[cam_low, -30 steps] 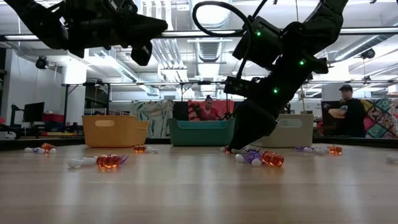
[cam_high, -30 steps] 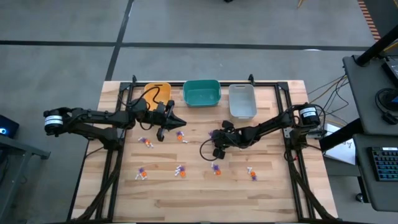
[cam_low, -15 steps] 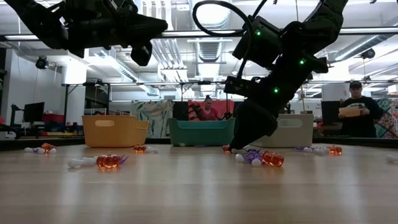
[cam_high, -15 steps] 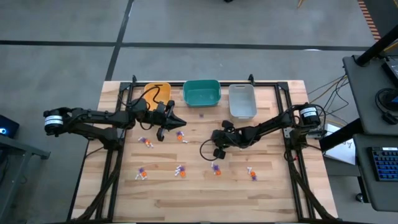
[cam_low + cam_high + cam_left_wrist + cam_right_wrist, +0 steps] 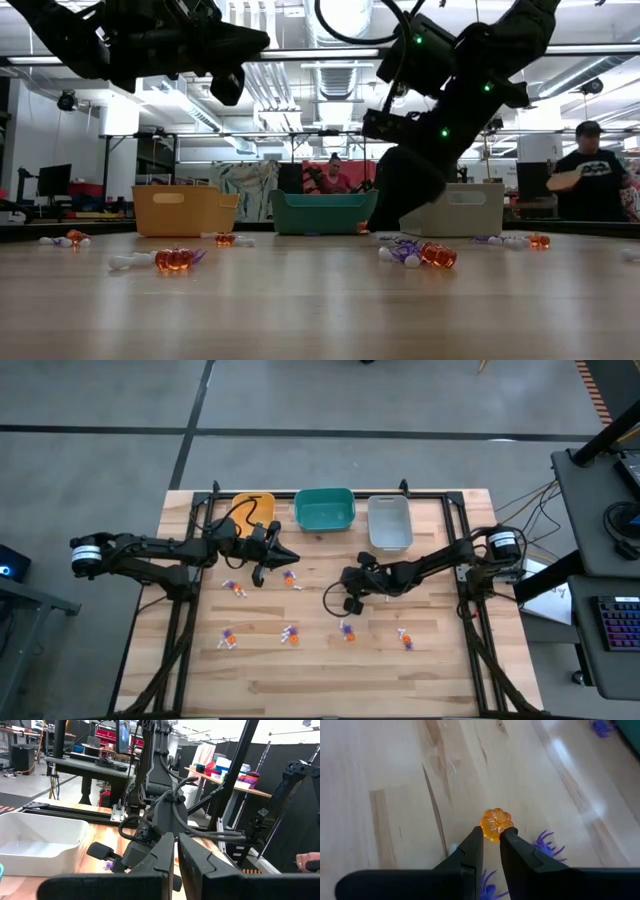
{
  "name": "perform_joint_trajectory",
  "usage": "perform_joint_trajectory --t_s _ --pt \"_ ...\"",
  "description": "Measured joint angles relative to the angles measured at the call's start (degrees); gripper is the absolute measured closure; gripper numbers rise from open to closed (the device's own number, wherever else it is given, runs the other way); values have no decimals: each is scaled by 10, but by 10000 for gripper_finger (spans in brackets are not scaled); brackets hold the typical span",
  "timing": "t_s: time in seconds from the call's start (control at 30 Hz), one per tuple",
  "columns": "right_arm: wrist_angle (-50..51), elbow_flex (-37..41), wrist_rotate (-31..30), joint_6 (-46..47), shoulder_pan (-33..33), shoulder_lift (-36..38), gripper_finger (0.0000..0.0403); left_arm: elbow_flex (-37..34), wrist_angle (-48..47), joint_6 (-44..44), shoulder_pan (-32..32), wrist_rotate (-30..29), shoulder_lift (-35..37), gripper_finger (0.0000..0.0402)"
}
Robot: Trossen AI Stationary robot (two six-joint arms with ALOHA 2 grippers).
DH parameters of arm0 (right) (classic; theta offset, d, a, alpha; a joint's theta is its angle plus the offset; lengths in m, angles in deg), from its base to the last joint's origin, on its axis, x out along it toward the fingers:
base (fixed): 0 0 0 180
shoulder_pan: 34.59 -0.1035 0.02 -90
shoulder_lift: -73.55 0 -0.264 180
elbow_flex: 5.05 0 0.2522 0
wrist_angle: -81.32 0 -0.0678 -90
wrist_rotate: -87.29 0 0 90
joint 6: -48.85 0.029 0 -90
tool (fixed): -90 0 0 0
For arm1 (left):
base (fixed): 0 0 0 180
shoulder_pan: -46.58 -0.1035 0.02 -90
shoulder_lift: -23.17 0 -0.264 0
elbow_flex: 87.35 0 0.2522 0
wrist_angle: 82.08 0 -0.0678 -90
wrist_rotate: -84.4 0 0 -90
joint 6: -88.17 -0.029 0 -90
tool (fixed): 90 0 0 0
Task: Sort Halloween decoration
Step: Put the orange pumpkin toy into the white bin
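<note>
Tiny orange, purple and white trinkets lie scattered on the wooden table (image 5: 450, 660), among them groups at the left (image 5: 237, 589), near the middle (image 5: 290, 635) and at the right (image 5: 406, 639). My right gripper (image 5: 491, 836) is over the table's middle (image 5: 348, 576), shut on a small orange pumpkin trinket (image 5: 495, 823). My left gripper (image 5: 292, 555) hangs shut and empty in the air in front of the yellow bin (image 5: 253, 510). Its fingers (image 5: 165, 855) stand almost together. My right gripper pinches the orange pumpkin's near rim (image 5: 493, 835) between its two fingertips (image 5: 473, 840). The fingers slant down from the table's right side. The pumpkin sits at the very ends of the fingers, just above the table top, as the low view (image 5: 363, 228) shows.
A teal bin (image 5: 324, 509) and a grey bin (image 5: 389, 521) stand beside the yellow one along the far edge. Purple spiders (image 5: 547, 845) and a white piece (image 5: 452, 849) lie right under my right gripper. A black frame (image 5: 470, 610) borders the table. People stand beyond the table (image 5: 590, 180).
My right gripper has closed and risen a little off the table, and the orange pumpkin has come up with it. My left arm has kept still.
</note>
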Motion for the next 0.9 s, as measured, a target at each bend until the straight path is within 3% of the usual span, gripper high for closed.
perform_joint_trajectory --t_s 0.47,0.7,0.9 --pt "24 -1 -4 49 32 121 351 0 1 0 0 0 0 395" --pt "104 -1 -4 76 111 210 351 0 3 0 0 -1 0 395" --pt "182 -2 3 92 216 264 351 6 2 1 0 -1 0 395"
